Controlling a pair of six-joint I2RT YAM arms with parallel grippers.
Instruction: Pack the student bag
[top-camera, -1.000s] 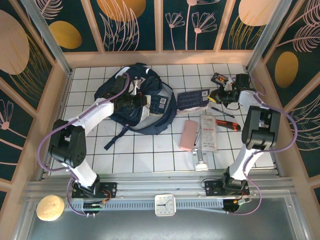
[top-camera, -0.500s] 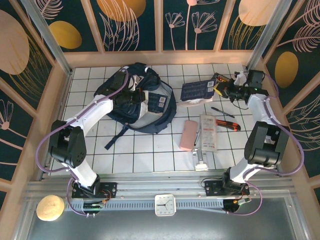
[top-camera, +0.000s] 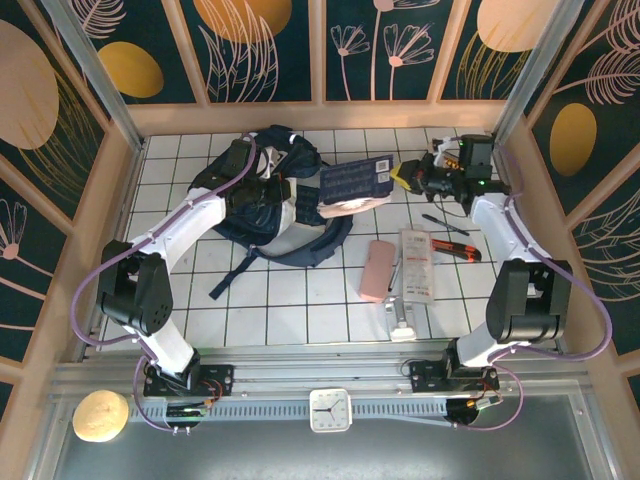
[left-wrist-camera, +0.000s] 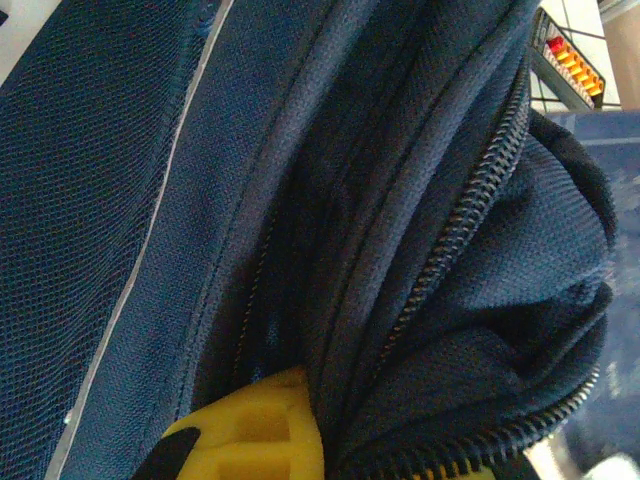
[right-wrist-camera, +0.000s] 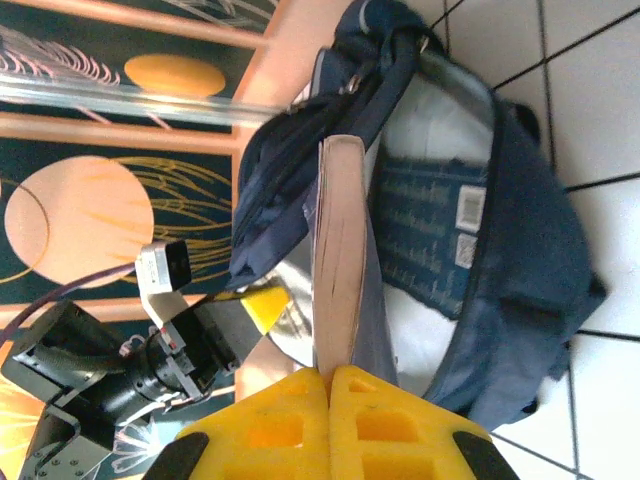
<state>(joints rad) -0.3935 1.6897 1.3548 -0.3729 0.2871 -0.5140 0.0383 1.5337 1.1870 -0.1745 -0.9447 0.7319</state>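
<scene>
The left gripper (left-wrist-camera: 340, 450) pinches the rim of the large navy-blue fabric student bag (top-camera: 305, 243) holding a barcode-labelled navy book (right-wrist-camera: 420, 225); the right gripper (right-wrist-camera: 330, 385) clamps a thick pale-edged book (right-wrist-camera: 340, 260)

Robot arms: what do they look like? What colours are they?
The left arm and right arm have white links, chunky black joints and a thin purple cable looping alongside. The right tool has blocky yellow fingers with square hollows.
</scene>
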